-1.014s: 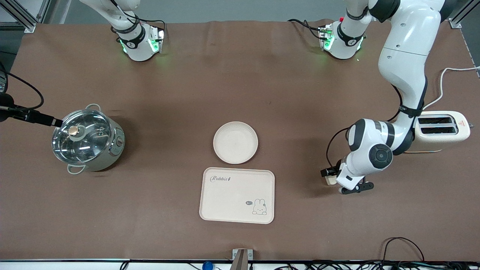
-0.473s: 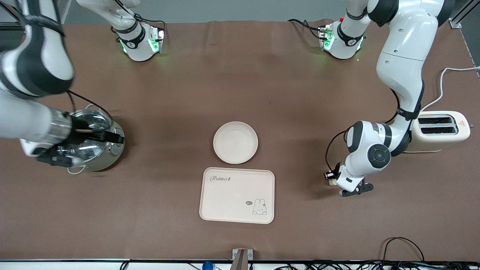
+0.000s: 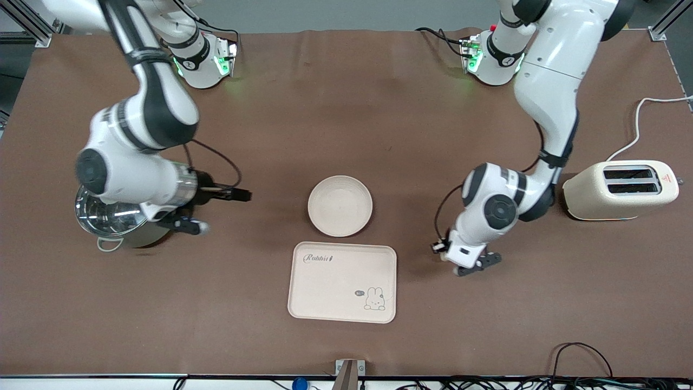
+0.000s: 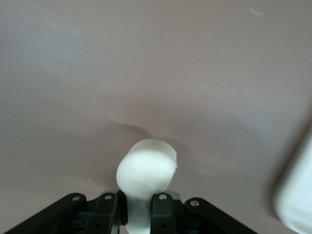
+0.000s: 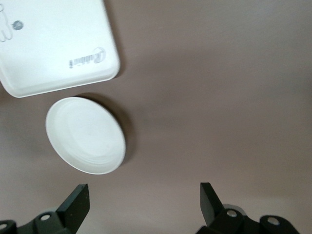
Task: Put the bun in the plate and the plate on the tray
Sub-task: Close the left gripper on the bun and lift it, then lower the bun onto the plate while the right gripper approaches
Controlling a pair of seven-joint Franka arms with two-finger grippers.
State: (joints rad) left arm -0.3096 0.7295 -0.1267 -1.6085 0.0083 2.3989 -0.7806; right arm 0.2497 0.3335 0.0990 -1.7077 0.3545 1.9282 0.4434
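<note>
Left tool (image 3: pixel 441 250) clamped on bun (image 4: pixel 146 168), moved toward tray (image 3: pixel 342 282); right tool (image 3: pixel 241 194) swung in beside pot (image 3: pixel 116 216).

The right pincer (image 5: pixel 144 204) hangs wide open over the brown surface (image 5: pixel 219 87); the round plate (image 5: pixel 85 135) lies just beside the tray (image 5: pixel 53 48).

Both arms were glossy white with rounded segments and black bands at the joints. Round dark-grey caps marked the elbow joints. Thin black cables looped from wrist to forearm. Green lights glowed at both bases. The left claw (image 4: pixel 139 214) had black fingers with small silver screws; the right claw (image 5: pixel 144 202) matched.
</note>
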